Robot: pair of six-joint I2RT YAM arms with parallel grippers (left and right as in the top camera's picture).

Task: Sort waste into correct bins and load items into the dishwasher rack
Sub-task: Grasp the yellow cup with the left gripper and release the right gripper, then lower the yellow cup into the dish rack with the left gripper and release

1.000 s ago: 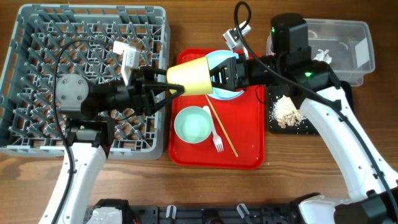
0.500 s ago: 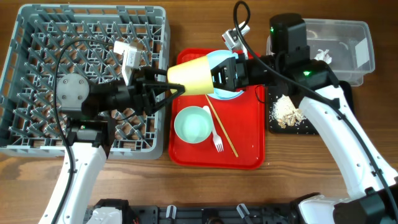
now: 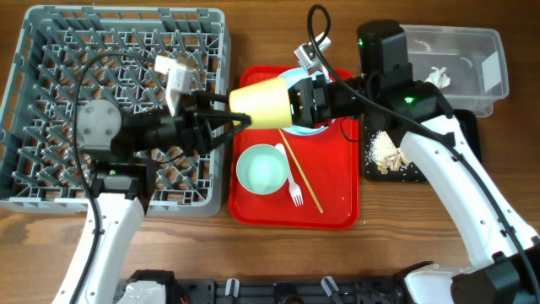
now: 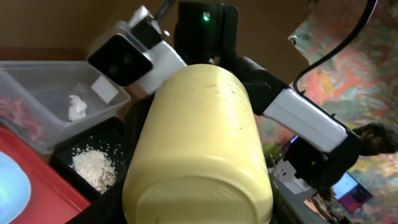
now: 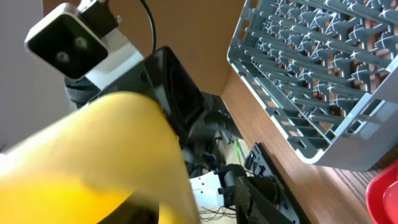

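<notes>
The yellow-green cup (image 3: pixel 266 104) lies on its side in the air over the left edge of the red tray. My right gripper (image 3: pixel 299 103) is opening at its rim end. My left gripper (image 3: pixel 229 116) is closed on the cup's base. The cup fills the left wrist view (image 4: pixel 199 143) and the right wrist view (image 5: pixel 93 162). The grey dishwasher rack (image 3: pixel 51 51) stands at the left. A pale green bowl (image 3: pixel 261 169) and a white fork (image 3: pixel 294 190) lie on the red tray (image 3: pixel 337 203).
A pale dish (image 3: pixel 308 128) sits partly hidden under the cup. A thin wooden stick (image 3: pixel 301 173) lies beside the fork. The clear tub (image 3: pixel 472 59) holds a white tissue (image 3: pixel 437 76). The black tray (image 3: pixel 371 165) holds beige scraps (image 3: pixel 388 152).
My right arm has shifted slightly left. The left gripper has closed on the cup's base.
</notes>
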